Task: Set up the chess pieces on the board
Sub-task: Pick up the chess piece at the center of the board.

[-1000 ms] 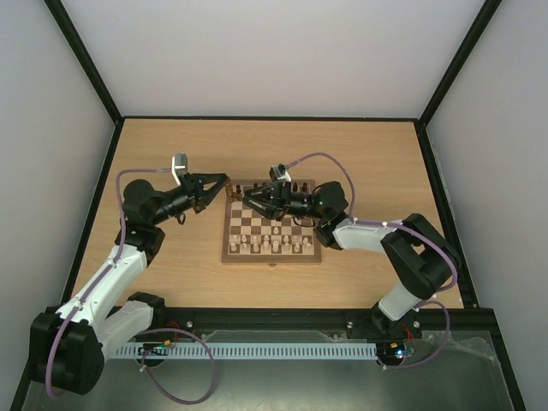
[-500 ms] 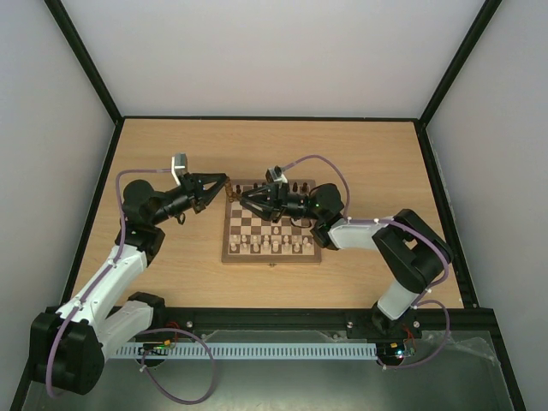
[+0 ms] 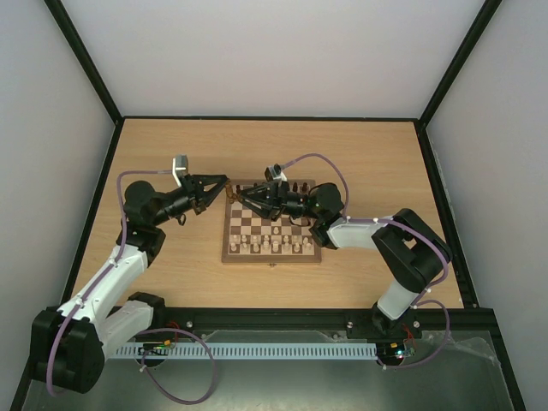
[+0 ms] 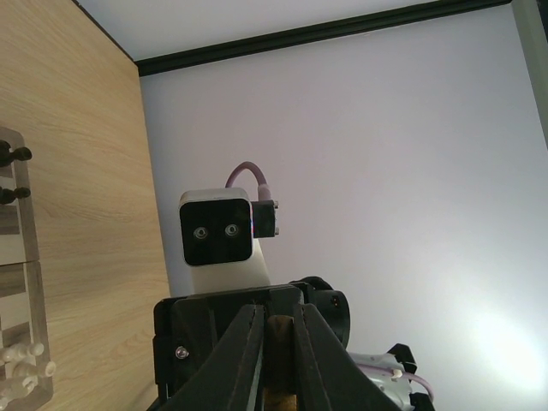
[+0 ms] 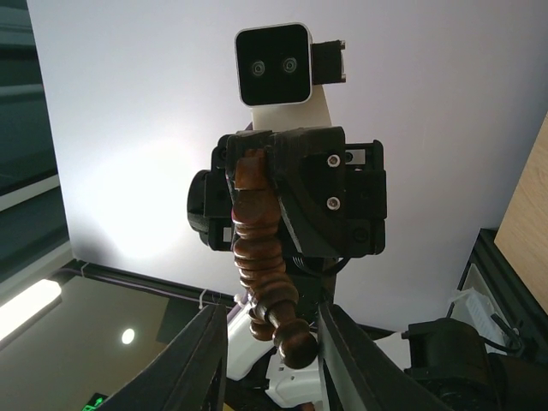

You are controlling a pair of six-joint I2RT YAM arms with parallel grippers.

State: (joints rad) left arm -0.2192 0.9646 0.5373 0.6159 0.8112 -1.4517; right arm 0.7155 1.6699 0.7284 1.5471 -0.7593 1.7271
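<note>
My left gripper [image 3: 223,181] is shut on a dark brown chess piece [image 4: 278,342] and holds it above the far left corner of the board [image 3: 272,259]. My right gripper [image 3: 234,196] faces it tip to tip. In the right wrist view the piece [image 5: 259,248] sticks out of the left gripper [image 5: 257,163] toward the camera. Its round head lies between my open right gripper's [image 5: 272,364] fingers, close to the right one. More dark pieces [image 3: 295,185] stand on the board's far row.
Pale cream pieces [image 3: 270,247] fill the board's near rows. In the left wrist view the board's edge [image 4: 19,224] shows at the left with two dark pieces [image 4: 12,156] and some cream ones [image 4: 21,353]. Bare wooden table [image 3: 171,145] surrounds the board.
My right gripper has moved only slightly left, its fingers at the piece held by the left gripper. The left arm has barely moved.
</note>
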